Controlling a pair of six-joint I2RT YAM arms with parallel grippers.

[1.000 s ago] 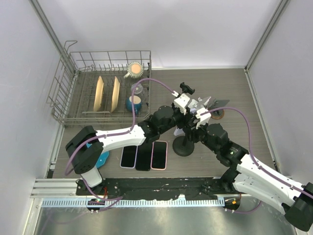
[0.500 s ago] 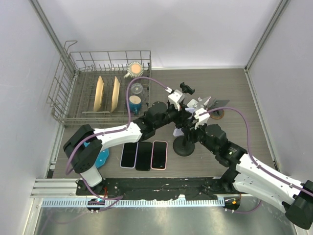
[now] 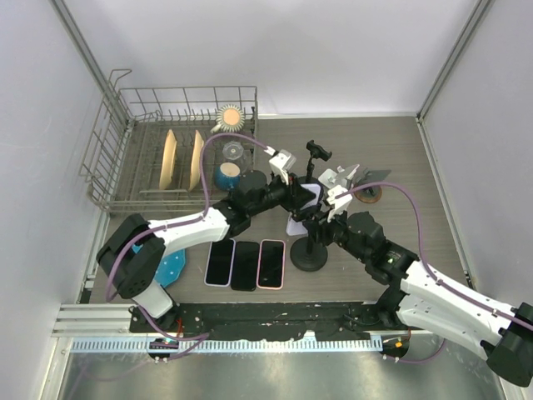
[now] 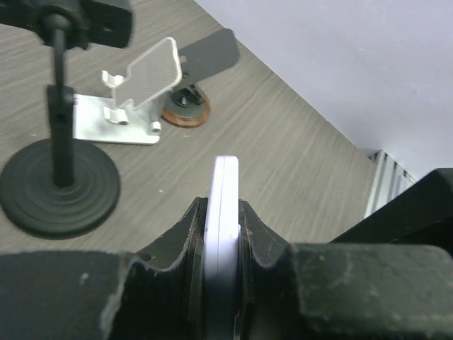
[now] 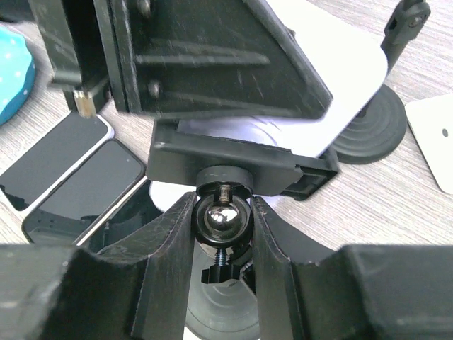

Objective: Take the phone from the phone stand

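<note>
1. Note left gripper (image 4: 223, 212) pinched on both faces of phone (image 4: 225, 185): thin white slab, rounded edge; midway between side edges of table (image 3: 416, 167), atop phone stand (image 3: 309, 254).
2. Note right gripper (image 5: 221, 219) closed round stand's shiny ball joint (image 5: 221, 214); hold firm.
3. Draw phone straight out of black clamp (image 5: 241, 166); avoid twisting; glossy faces likely slippery; whether already clear of clamp: cannot tell.

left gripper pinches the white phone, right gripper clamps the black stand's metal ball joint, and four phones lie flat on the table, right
Not four: the top external view shows three dark-screened phones lying flat on the grey wooden table. The left gripper pinches the thin white phone, and the right gripper clamps the black stand's metal ball joint.
</note>
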